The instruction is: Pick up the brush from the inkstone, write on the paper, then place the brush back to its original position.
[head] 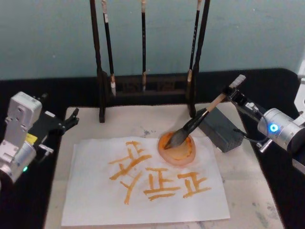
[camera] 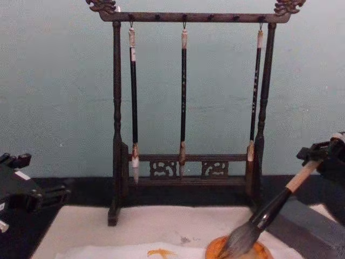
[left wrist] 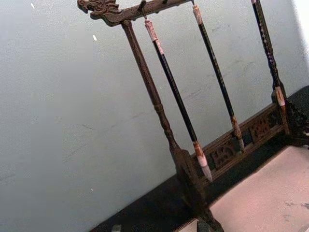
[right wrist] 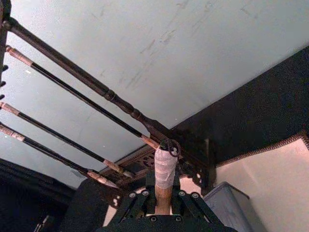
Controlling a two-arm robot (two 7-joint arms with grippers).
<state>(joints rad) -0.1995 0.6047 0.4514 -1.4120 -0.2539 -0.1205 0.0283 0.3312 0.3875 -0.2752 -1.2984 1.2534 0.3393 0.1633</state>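
As the right end effector (head: 232, 91) grips the brush (head: 200, 119), bristles (head: 176, 138) rest in the inkstone (head: 188, 155).

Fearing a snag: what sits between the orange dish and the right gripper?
A dark grey block rests on the mat beside the dish; the brush in the right gripper slants across its corner, seen in the head view.

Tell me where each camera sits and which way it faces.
Head: high, looking down on paper, brush and orange dish; left gripper, right gripper at the sides.
Chest: low, facing the rack; both grippers at the edges.
Left wrist: on the left arm, facing rack and wall.
Right wrist: on the right arm, along the brush handle its jaws clamp.
Shared: head and chest both see the brush tip in the dish.
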